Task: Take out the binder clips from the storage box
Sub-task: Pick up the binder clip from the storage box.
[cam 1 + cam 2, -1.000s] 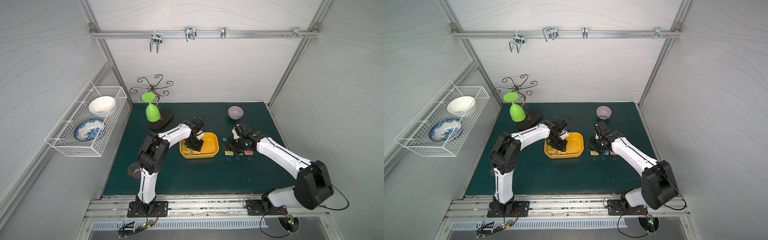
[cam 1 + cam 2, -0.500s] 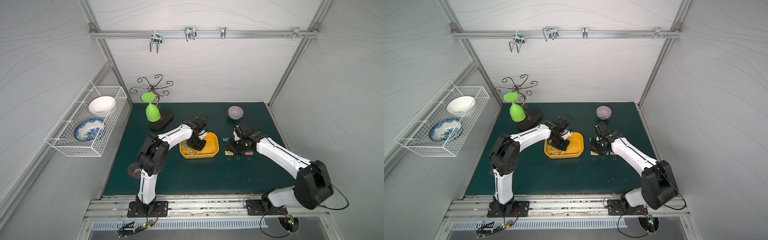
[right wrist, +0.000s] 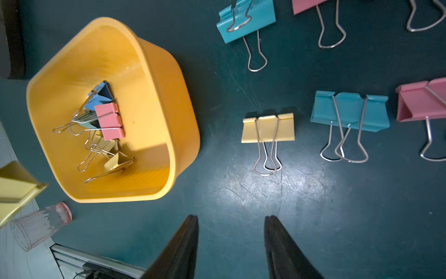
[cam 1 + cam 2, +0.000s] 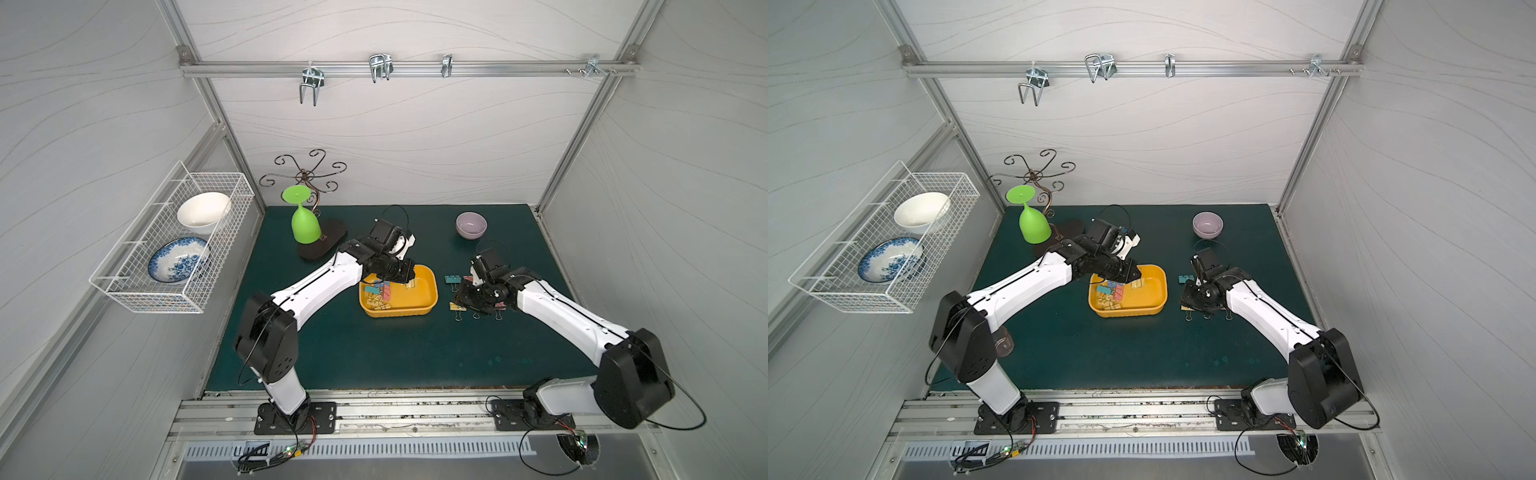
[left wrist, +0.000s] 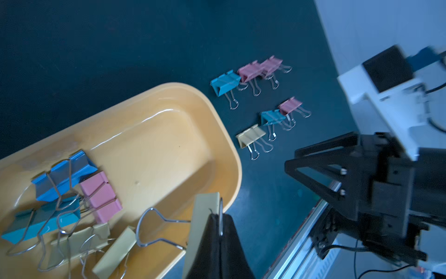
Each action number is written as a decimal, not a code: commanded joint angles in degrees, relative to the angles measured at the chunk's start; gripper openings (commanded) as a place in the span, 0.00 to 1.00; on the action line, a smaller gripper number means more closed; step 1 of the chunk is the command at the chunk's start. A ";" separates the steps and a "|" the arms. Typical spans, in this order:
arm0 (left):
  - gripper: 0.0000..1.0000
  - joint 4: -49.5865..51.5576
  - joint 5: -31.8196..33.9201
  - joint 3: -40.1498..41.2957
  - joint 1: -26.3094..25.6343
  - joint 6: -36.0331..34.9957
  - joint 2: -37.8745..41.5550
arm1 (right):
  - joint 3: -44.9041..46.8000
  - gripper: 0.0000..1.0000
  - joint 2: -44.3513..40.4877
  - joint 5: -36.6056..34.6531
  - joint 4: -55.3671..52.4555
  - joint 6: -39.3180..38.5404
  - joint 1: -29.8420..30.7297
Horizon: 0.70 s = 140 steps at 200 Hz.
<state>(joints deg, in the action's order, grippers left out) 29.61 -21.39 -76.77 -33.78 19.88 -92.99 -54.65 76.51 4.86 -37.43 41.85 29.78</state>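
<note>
L gripper (image 5: 216, 224) is pressed shut, pinching a yellow clip (image 5: 201, 212) by its wire handle, raised above the box (image 5: 217, 116). Under and beside it, in the box, lies a heap (image 5: 96, 190) of blue, teal, pink & yellow clips. R gripper (image 3: 231, 232) is spread w/ nothing between its tips, low over the bench (image 3: 313, 205). Just ahead of it lies a pale clip (image 3: 268, 128); teal & pink ones sit beyond in two rows. The box is off to its side, apart from them.
</note>
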 commanded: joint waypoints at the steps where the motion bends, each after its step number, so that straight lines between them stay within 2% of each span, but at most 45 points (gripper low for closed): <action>1: 0.01 -11.45 0.47 6.07 1.16 9.16 7.04 | 0.99 0.48 -3.55 -0.31 -0.19 1.18 0.34; 23: 0.01 -14.39 7.16 14.13 1.58 12.81 15.92 | 2.64 0.48 -6.18 0.00 2.68 1.90 1.47; 41: 0.00 -15.04 14.21 21.30 2.41 16.58 23.95 | 3.45 0.48 -8.10 -2.60 4.38 3.16 4.15; 70: 0.00 -11.37 27.56 30.47 5.09 23.79 35.84 | 3.54 0.49 -9.86 -6.83 4.99 5.03 8.25; 102: 0.00 -5.59 38.81 37.20 6.75 30.22 43.39 | 3.17 0.49 -10.58 -11.94 5.15 6.54 12.41; 120: 0.00 -3.46 41.85 40.30 7.32 33.91 45.11 | 2.65 0.49 -10.12 -12.74 5.19 7.25 13.81; 140: 0.00 -2.62 41.65 43.64 7.34 37.58 45.53 | 1.90 0.50 -8.50 -12.47 4.89 7.71 14.34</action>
<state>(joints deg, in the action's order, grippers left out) 24.69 15.20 -35.64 -26.76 50.61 -48.12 -51.37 66.96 -5.30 -32.88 48.10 43.22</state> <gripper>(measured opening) 0.070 0.497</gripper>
